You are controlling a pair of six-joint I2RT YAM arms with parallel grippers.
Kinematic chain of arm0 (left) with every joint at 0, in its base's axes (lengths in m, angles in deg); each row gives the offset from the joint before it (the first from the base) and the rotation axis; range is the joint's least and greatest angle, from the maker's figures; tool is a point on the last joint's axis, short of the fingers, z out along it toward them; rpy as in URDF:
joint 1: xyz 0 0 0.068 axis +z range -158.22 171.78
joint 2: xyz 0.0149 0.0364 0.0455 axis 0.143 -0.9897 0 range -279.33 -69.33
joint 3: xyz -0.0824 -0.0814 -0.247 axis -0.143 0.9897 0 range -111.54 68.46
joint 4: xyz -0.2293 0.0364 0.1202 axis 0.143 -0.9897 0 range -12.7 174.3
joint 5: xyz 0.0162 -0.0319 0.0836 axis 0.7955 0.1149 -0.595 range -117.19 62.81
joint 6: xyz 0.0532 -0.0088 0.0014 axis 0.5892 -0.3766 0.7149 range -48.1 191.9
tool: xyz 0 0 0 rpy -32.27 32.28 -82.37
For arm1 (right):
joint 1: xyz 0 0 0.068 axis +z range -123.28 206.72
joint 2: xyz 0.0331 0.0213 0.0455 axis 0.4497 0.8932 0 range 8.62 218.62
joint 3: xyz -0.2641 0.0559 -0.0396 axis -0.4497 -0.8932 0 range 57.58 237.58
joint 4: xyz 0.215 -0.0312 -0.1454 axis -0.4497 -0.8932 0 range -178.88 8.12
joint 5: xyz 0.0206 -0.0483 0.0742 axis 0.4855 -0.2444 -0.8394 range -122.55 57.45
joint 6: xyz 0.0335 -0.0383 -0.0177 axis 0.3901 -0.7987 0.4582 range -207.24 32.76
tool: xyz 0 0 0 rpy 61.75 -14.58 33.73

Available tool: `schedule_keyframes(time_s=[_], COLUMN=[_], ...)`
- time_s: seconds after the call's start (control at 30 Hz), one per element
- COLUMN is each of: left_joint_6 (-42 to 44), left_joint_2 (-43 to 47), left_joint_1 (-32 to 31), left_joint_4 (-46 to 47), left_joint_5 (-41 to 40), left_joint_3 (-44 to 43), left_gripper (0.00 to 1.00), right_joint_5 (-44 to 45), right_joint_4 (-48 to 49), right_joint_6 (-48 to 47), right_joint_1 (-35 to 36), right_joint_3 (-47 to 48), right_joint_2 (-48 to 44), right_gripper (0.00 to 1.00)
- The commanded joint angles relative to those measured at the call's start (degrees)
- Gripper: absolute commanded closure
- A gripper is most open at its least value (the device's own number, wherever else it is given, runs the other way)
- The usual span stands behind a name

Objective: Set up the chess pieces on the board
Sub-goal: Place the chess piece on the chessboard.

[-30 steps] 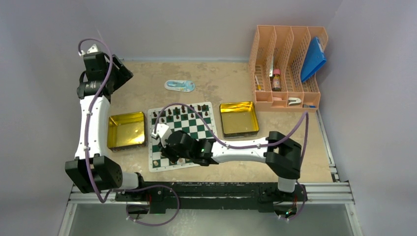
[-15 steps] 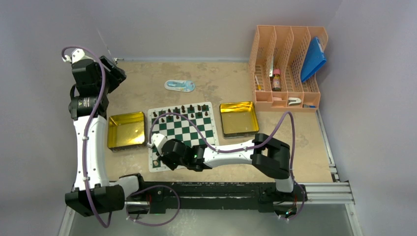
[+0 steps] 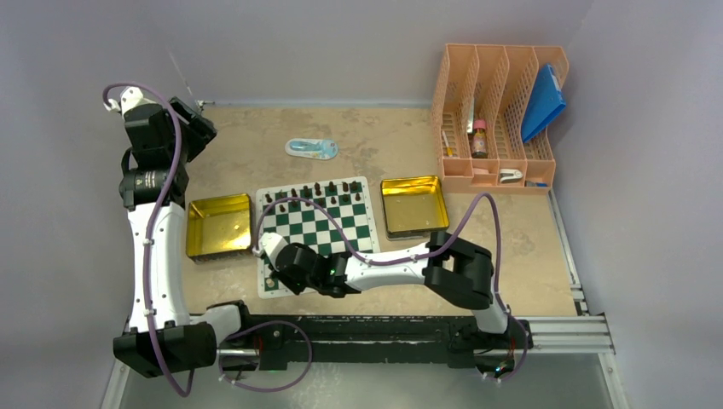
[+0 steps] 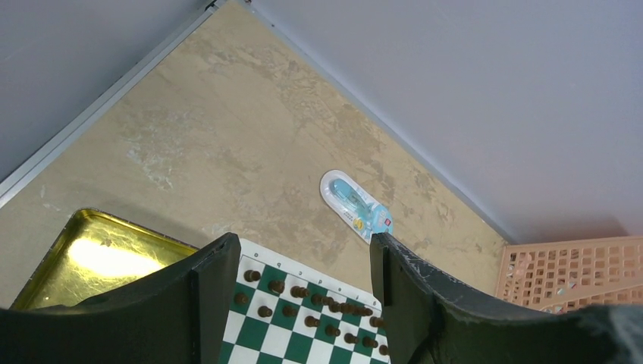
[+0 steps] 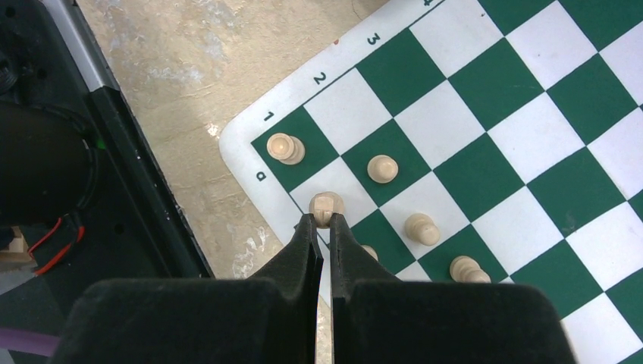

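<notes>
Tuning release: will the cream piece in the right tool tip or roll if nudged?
Likely tips easily: the piece looks tiny, narrower than one square, and is pinched at the very tip of the right tool. Its rounded head suggests it would roll once down. The board looks flat, with no lip to stop it.

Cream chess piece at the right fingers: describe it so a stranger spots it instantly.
Find the green-and-white checkered board, then its corner printed 1 and a. Next to the cream corner piece, on the white edge square, stands the cream chess piece. Only it sits between the black fingers of the right gripper.
</notes>
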Motion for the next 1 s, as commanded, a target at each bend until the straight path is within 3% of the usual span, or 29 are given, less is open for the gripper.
schedule_keyframes(time_s=[0.0, 0.57, 0.67, 0.8, 0.97], left_joint_6=[-0.6, -0.8, -0.8, -1.0, -4.3], left_joint_2=[0.1, -0.2, -0.3, -0.4, -0.4], left_joint_1=[0.4, 0.4, 0.4, 0.4, 0.4], left_joint_4=[2.2, 2.2, 2.1, 2.1, 1.1], left_joint_5=[-1.0, -1.8, -2.3, -2.4, -4.6], left_joint_3=[0.0, -0.2, -0.1, 0.6, 2.0], left_gripper=[0.37, 0.37, 0.37, 0.37, 0.38], right_joint_5=[1.8, 1.2, 1.3, 1.6, 1.8], right_joint_4=[0.1, -1.4, -1.6, -1.5, -1.3], right_joint_6=[0.8, 1.9, 2.2, 2.6, 3.5], right_joint_1=[0.2, 0.2, 0.2, 0.2, 0.2], right_joint_3=[2.8, 3.3, 3.4, 3.5, 3.6], right_joint_2=[0.4, 1.2, 1.3, 0.9, -0.5], right_gripper=[1.00, 1.00, 0.93, 0.77, 0.68])
